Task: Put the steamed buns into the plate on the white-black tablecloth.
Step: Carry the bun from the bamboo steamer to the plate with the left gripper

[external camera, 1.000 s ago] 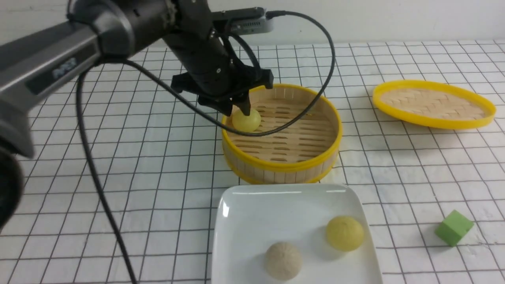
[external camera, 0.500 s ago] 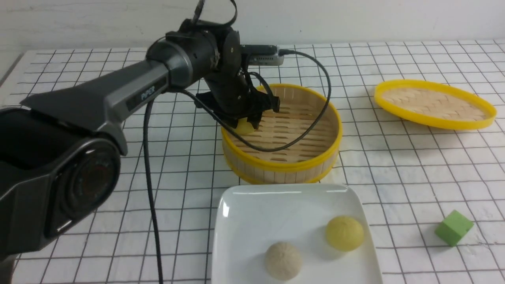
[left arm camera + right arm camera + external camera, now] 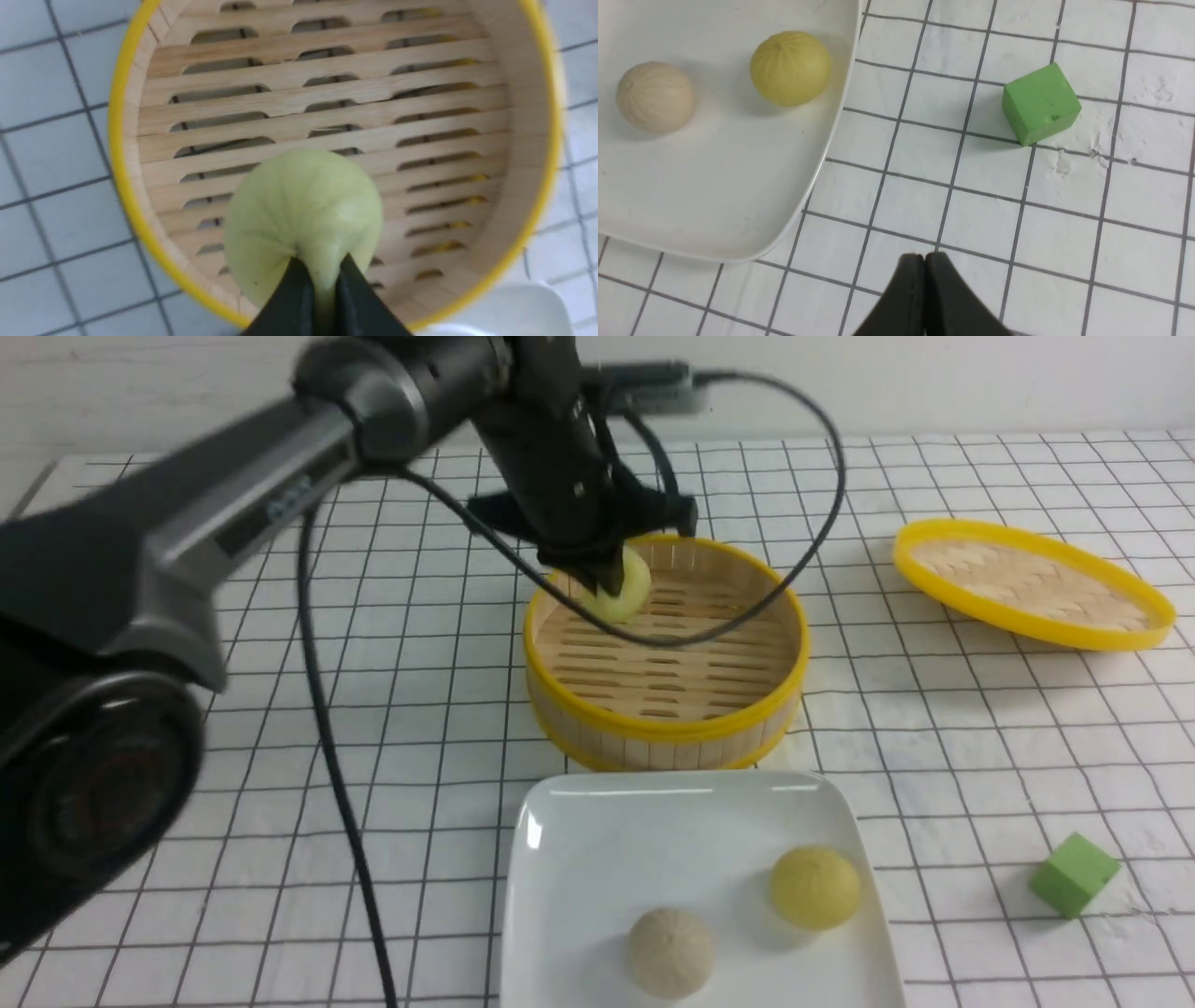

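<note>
The white-black tablecloth (image 3: 934, 709) covers the bench. On it, the plate (image 3: 607, 859) sits nearest the robot, with the steamer basket (image 3: 667, 733) just behind it and the woven lid (image 3: 1032, 581) off to the right. The left gripper (image 3: 611, 583) pinches the held steamed bun (image 3: 303, 210) by its top, over the basket's slatted floor. The second steamed bun (image 3: 815, 887) lies on the plate beside a beige bun (image 3: 670, 952). The right gripper (image 3: 924, 256) hangs closed and empty over the cloth near a green cube (image 3: 1074, 875).
</note>
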You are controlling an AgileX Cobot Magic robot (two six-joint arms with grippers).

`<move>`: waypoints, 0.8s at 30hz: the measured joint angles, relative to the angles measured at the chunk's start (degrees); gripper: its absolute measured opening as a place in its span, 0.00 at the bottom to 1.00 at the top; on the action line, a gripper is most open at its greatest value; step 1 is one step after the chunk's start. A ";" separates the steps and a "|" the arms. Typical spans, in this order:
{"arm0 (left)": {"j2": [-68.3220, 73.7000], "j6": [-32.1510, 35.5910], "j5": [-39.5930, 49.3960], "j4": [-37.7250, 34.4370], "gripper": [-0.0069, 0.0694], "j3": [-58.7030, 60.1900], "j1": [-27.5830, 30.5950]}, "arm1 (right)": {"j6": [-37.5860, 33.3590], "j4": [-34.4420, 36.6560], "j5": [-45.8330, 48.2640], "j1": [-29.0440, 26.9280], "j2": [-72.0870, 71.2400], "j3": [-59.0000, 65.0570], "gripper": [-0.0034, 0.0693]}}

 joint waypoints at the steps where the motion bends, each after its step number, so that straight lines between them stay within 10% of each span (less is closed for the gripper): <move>1: -0.50 0.00 0.00 0.14 0.12 0.00 0.00 | 0.00 0.00 0.00 0.00 0.00 0.00 0.06; 11: -21.68 1.29 3.37 -0.86 0.12 21.08 -0.49 | -0.07 0.29 0.06 0.00 -0.06 0.01 0.07; 24: -11.71 -3.97 -20.14 -2.67 0.33 45.61 -10.14 | -0.07 1.20 0.94 0.00 -0.18 -0.30 0.09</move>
